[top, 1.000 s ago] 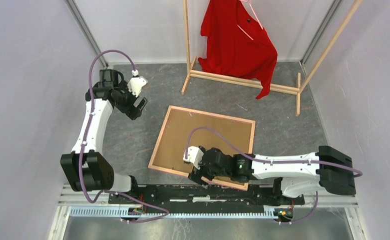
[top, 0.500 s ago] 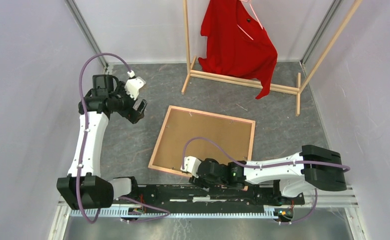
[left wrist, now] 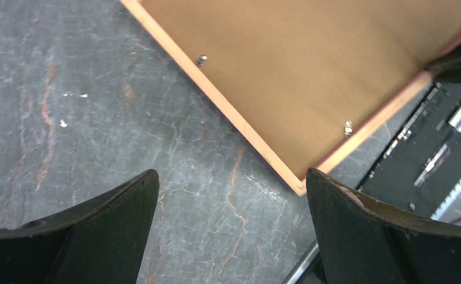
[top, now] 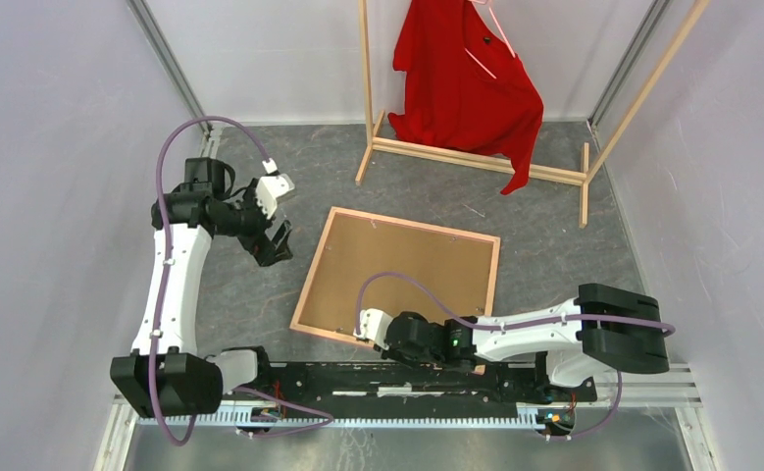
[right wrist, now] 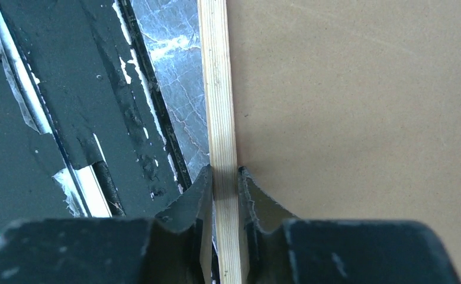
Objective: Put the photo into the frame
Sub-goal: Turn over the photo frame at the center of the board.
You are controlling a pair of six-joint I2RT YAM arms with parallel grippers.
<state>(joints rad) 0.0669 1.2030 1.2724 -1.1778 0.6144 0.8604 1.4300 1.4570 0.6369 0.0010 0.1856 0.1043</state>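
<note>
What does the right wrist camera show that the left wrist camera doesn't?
Only the right wrist view: a close view of the right gripper's fingers pinching the frame by its light wood edge. Only the left wrist view: the left gripper, fingers wide apart above the grey table, a frame corner, and two metal clips. Both: the frame lying back-up with its brown backing board.

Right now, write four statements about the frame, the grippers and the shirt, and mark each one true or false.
1. The right gripper pinches the near rail of the frame. True.
2. The left gripper is shut on the frame. False: it is open, above the table beside the frame, holding nothing.
3. The frame lies with its brown backing board facing up. True.
4. The red shirt lies flat on the frame. False: it hangs on the wooden rack behind it.
</note>
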